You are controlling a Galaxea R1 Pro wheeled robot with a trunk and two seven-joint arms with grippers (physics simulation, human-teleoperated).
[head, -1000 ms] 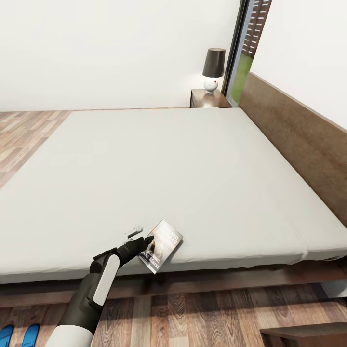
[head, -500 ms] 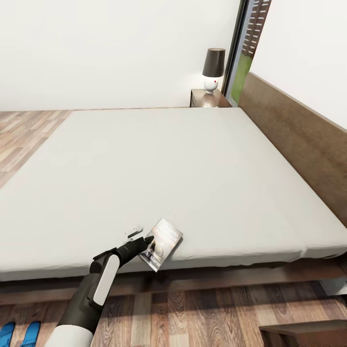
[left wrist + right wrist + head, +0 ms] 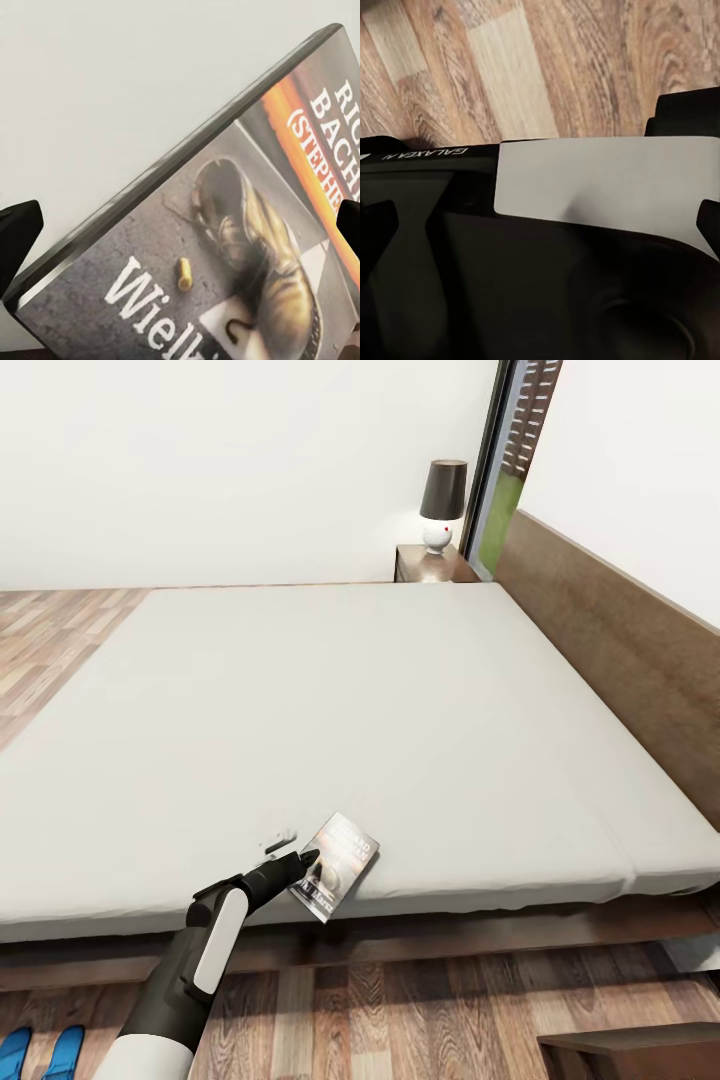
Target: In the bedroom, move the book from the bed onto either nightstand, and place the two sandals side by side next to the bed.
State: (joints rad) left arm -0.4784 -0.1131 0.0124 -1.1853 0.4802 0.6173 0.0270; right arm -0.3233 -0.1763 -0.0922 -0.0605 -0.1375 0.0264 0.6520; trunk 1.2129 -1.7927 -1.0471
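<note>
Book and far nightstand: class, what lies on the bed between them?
In the head view, the stretch of bed between the book and the nightstand is bare: plain pale mattress, nothing on it.

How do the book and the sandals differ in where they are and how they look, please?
The book sits tilted at the near edge of the bed, at the left gripper; the sandals lie on the floor. The book's cover is dark and printed; the sandals are plain bright blue. Both are small and thin.
</note>
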